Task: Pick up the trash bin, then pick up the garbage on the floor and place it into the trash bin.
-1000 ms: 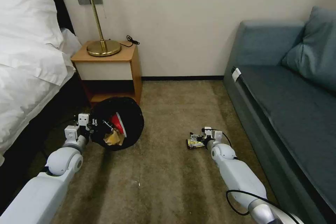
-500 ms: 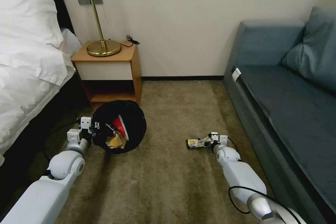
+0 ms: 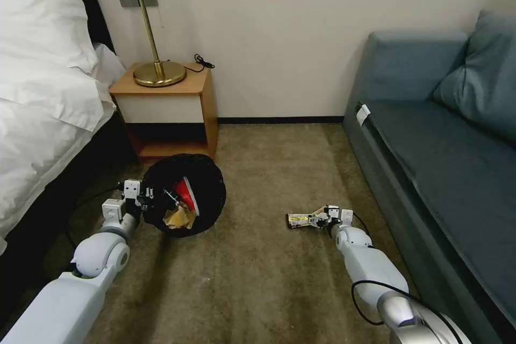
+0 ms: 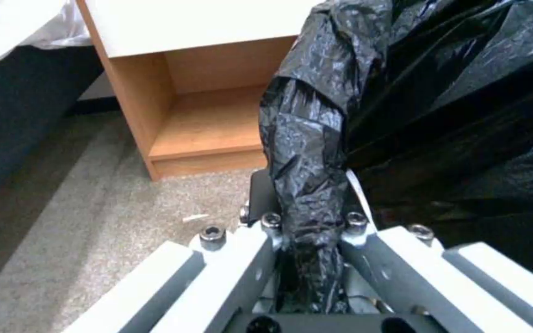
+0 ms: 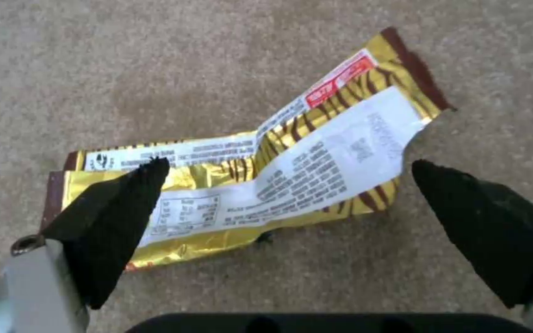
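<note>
Bin [image 3: 201, 188] pinched by its liner rim in left gripper [image 4: 308, 240] near nightstand, carton [image 3: 185, 193] and paper scrap [image 3: 176, 219] inside; foil wrapper [image 5: 260, 171] on carpet between right gripper's [image 5: 291, 203] spread fingers, ungrasped.

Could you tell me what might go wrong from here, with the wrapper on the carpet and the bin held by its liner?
1. The wrapper lies flat on the carpet between the open right gripper fingers; thin foil may slide or crumple rather than get pinched.
2. The left gripper grips the bin by its black liner at the rim; the bag could slip.
3. The bin looks tilted, so the carton and paper scrap inside might spill.
</note>
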Motion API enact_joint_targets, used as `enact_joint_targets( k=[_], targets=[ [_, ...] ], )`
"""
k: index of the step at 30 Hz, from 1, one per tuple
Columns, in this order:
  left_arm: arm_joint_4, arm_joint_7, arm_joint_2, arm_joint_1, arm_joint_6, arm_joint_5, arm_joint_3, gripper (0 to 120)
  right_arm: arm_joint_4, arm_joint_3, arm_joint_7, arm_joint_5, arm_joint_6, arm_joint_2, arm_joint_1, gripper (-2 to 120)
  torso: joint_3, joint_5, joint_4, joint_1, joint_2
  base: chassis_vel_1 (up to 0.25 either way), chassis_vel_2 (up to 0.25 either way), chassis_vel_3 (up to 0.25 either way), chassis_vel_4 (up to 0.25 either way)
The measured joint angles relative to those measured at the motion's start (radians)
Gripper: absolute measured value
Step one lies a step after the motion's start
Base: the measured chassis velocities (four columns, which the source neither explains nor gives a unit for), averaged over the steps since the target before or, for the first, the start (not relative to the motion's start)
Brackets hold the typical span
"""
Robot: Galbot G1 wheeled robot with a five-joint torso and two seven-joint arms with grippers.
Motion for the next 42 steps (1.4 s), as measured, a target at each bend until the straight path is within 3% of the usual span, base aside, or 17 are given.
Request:
enact_joint_targets(
  k=[9, 33, 42],
  targets=[
    [0.003, 0.012, -0.001, -0.007, -0.009, -0.006, 0.002, 1, -0.118, 0.091, -0.034, -0.079, 0.027, 0.036, 0.056, 100, 0.0, 0.0, 0.0, 0.0, 0.0, 0.0, 0.0, 0.0, 0.0],
    [0.022, 0.048, -0.014, -0.023, -0.034, -0.017, 0.003, 1, -0.215, 0.218, -0.13, -0.193, 0.04, 0.089, 0.112, 100, 0.0, 0.0, -0.0002, 0.0, 0.0, 0.0, 0.0, 0.0, 0.0],
    [0.029, 0.069, -0.015, -0.01, -0.059, -0.025, -0.016, 1, -0.241, 0.241, -0.136, -0.212, 0.048, 0.103, 0.116, 83, 0.0, -0.0001, -0.0002, 0.0, 0.0, 0.0, 0.0, 0.0, 0.0]
  ],
)
